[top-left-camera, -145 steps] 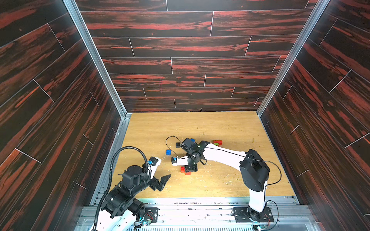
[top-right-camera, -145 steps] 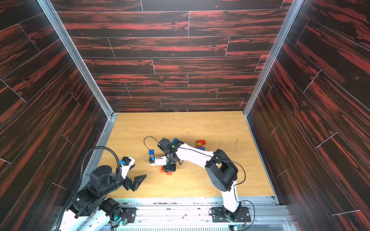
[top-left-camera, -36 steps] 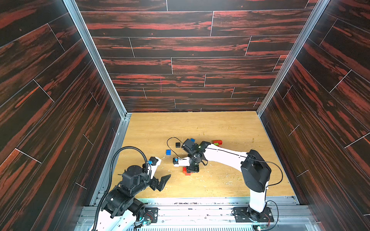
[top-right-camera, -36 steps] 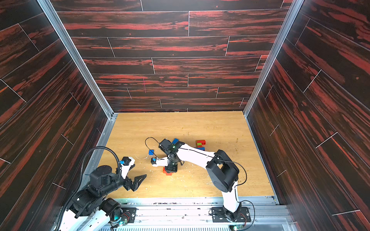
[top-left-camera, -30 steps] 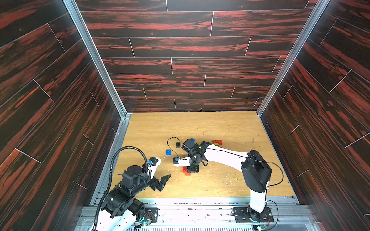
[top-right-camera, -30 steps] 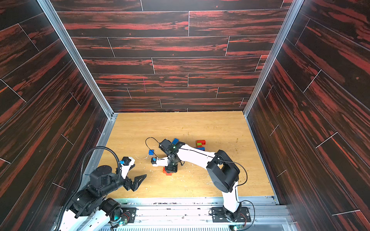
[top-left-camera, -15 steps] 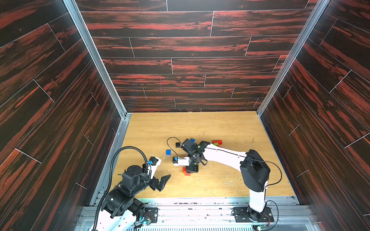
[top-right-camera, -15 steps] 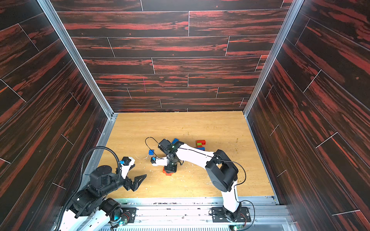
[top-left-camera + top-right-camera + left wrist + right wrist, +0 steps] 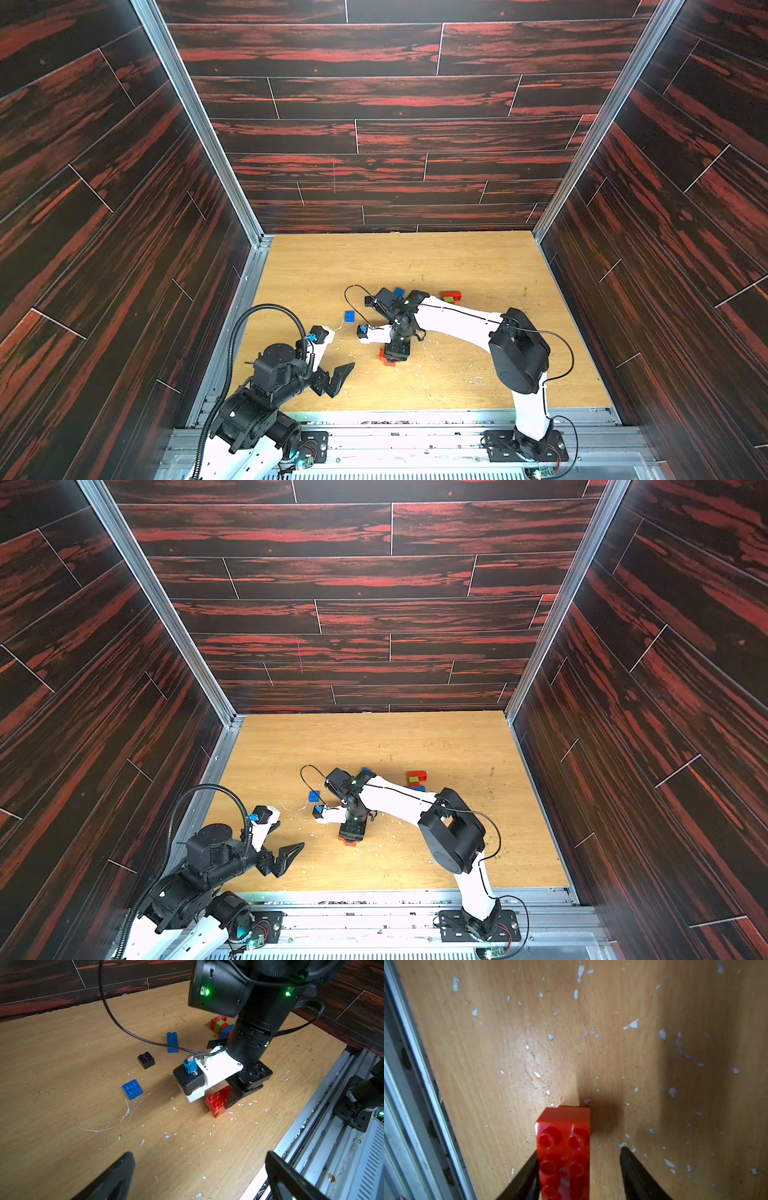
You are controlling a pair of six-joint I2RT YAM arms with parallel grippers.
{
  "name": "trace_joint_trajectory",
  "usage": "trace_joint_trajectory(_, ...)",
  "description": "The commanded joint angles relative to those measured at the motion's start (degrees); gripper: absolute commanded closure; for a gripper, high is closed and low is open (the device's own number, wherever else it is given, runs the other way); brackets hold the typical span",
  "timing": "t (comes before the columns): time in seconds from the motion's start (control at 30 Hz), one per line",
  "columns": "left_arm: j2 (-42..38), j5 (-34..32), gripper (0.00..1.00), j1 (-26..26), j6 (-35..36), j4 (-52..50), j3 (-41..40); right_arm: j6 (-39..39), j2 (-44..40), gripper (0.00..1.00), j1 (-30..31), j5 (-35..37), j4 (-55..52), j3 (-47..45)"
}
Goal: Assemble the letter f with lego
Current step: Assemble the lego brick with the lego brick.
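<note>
A red lego brick point(image 9: 563, 1147) stands tilted on the wooden table point(image 9: 457, 374), its studs facing the right wrist camera. My right gripper point(image 9: 579, 1152) straddles it, open: one finger point(image 9: 529, 1167) lies against the brick's side and the other finger point(image 9: 631, 1163) stands clear of it with bare table between. The same red brick point(image 9: 217, 1101) shows under the right gripper point(image 9: 397, 353) in the left wrist view. My left gripper point(image 9: 199, 1155) hangs open and empty near the table's front left corner. Loose lego lies behind: a blue square brick point(image 9: 132, 1088), a black brick point(image 9: 146, 1060) and a blue oblong brick point(image 9: 172, 1042).
A small stack of red, lime green and blue bricks point(image 9: 451, 297) lies beyond the right forearm. The right wrist camera's black cable point(image 9: 124, 1028) loops over the table. A metal rail point(image 9: 332, 1126) runs along the front edge. Dark panelled walls close in three sides.
My right gripper's jaws have spread apart, letting go of the red brick on one side. The left arm has not moved.
</note>
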Motion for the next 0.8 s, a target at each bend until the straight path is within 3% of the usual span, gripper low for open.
trace_joint_trajectory(0.0, 0.17, 0.64, 0.0, -0.19, -0.01, 0.44, -0.48, 1.41, -3.33, 0.36, -1.27, -3.63, -0.19, 1.77)
trace_joint_trajectory(0.2, 0.27, 0.47, 0.0, -0.24, -0.03, 0.44, -0.49, 3.43, -5.72, 0.34, -4.02, -9.83, -1.48, 6.98)
trace_joint_trajectory(0.37, 0.23, 0.16, 0.0, -0.18, -0.1, 0.44, -0.48, 4.15, -3.8, 0.34, -5.01, -9.56, -3.14, 14.07)
trace_joint_trajectory(0.57, -0.11, 0.08, 0.0, -0.26, -0.03, 0.36, -0.4, -1.15, 4.33, 0.34, -5.67, -4.85, -2.6, 23.2)
trace_joint_trajectory(0.77, -0.34, -0.01, 0.0, -0.35, 0.2, 0.18, -0.31, -5.48, 16.55, 0.34, -7.99, -1.87, -3.74, 38.0)
